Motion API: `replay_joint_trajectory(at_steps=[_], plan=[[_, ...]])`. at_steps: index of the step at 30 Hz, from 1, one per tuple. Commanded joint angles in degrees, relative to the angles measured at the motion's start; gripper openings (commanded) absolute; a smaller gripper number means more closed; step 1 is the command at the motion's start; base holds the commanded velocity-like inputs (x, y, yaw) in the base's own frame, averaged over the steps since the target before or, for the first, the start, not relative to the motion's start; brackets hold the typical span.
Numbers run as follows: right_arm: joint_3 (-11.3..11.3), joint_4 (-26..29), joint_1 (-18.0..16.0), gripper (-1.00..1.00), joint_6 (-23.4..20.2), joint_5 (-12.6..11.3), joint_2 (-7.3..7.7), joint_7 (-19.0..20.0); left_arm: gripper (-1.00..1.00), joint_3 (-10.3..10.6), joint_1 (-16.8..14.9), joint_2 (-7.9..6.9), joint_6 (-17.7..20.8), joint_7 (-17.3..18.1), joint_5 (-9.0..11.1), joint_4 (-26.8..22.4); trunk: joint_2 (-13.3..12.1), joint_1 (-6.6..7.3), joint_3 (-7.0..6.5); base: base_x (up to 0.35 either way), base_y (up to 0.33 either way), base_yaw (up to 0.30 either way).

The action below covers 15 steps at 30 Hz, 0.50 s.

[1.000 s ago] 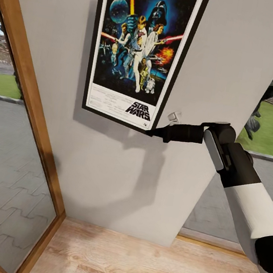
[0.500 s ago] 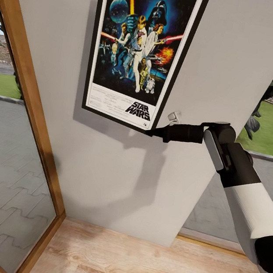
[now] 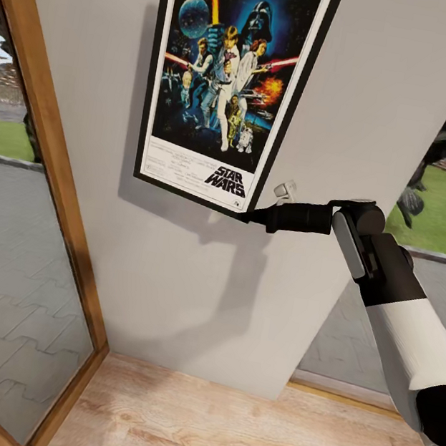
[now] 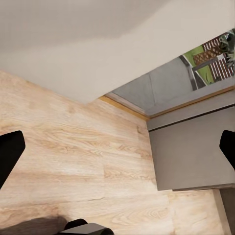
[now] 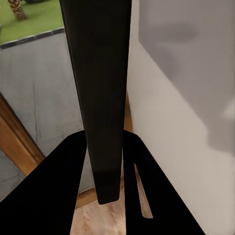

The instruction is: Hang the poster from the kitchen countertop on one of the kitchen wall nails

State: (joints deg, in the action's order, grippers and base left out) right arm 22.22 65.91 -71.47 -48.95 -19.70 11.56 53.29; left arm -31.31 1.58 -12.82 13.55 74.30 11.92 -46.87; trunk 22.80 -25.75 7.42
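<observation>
The right end effector (image 3: 250,215) is clamped on the lower corner of the poster (image 3: 228,86), on the side nearest the arm; in the right wrist view the dark frame edge (image 5: 100,98) runs straight out between its two black fingers (image 5: 142,196). The poster is held a little off the grey wall (image 3: 386,112), well above the wooden floor (image 3: 231,435), hanging slightly tilted, with its title strip at the bottom. A small pale nail (image 3: 284,188) sticks out of the wall just beside that gripped corner, and just above the end effector's body. The poster's top edge is cut off by the head view, so whether it already hangs from a nail higher up cannot be told.

The left end effector (image 4: 117,152) hangs over the floor with its fingers spread wide and nothing between them.

The step in hand looks like the hanging itself, late in the task. The next move probably calls for settling the frame onto a nail, checking it bears the weight, then opening the fingers gently and drawing back along the wall without dragging the corner.
</observation>
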Motion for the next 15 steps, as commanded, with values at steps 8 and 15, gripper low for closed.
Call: replay_joint_trajectory(at_steps=[8,15], plan=[[0.1,0.01,-0.07,-1.0,-0.27,-0.21,0.04,-0.03,1.0,0.02,0.0,-0.01,0.6,0.12,0.21,-0.06,0.12,-0.04,0.11,-0.004,0.0,0.0],[0.1,-0.04,-0.13,-1.0,-0.28,-0.17,0.03,-0.1,1.0,0.02,0.0,-0.01,0.6,0.14,0.21,-0.06,0.12,-0.04,0.11,0.0,0.0,0.0]])
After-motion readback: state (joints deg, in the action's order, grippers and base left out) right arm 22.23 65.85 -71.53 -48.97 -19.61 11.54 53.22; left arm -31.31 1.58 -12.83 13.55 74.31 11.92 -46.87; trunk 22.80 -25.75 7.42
